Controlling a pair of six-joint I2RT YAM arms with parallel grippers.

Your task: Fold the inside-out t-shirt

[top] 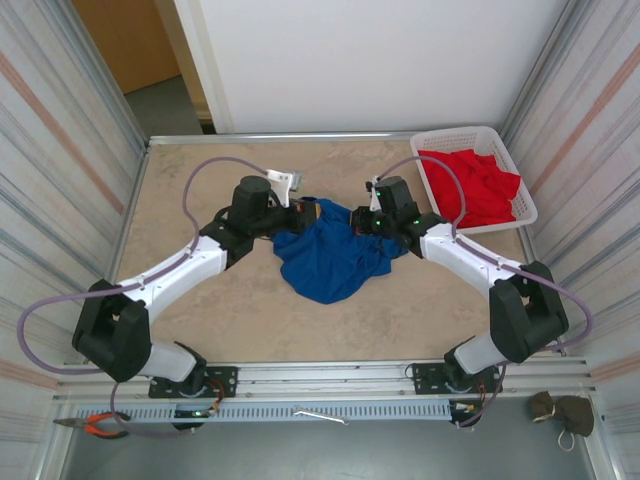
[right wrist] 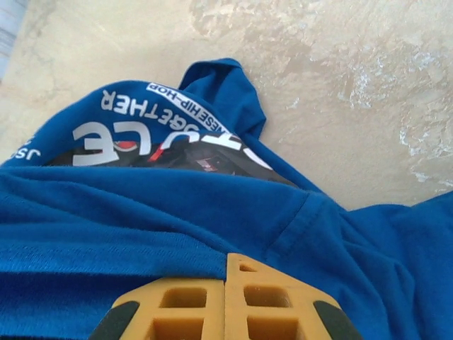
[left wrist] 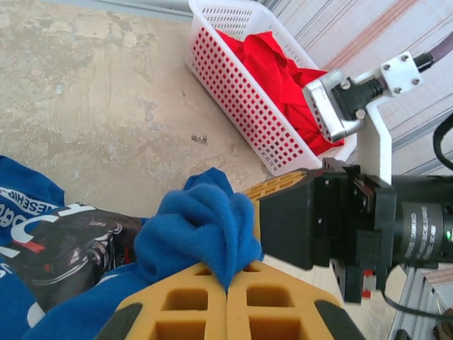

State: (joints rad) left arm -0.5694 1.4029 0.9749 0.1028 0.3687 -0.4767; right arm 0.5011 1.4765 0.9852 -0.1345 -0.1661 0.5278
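Beige, stone-patterned tabletop [top: 200,310] runs between ribbed metal side panels [top: 50,170], with a white wall at 12 o'clock. We see the blue t-shirt [top: 330,258] crumpled in a heap near the middle of the table, between the two arms. At 2 o'clock a white basket [top: 455,133] sits in the far corner with a red garment [top: 480,185] piled inside, well apart from the shirt.

The left gripper [top: 303,212] meets the heap at its 11 o'clock edge. From the left wrist we see its yellow fingers [left wrist: 177,312] pressed together, with a bunched tuft of blue cloth pinched in the seam between them, so it grips the shirt. The basket lies at 1 o'clock in that view.

The right gripper [top: 358,220] meets the heap at its 1 o'clock edge, close to the left one. From the right wrist we see its fingers [right wrist: 276,304] closed tight, their tips against a blue fold. We cannot tell whether any cloth is caught between them. Beyond that fold, toward 11 o'clock, the printed graphic [right wrist: 141,134] shows white lettering around a dark picture, framed by blue fabric.
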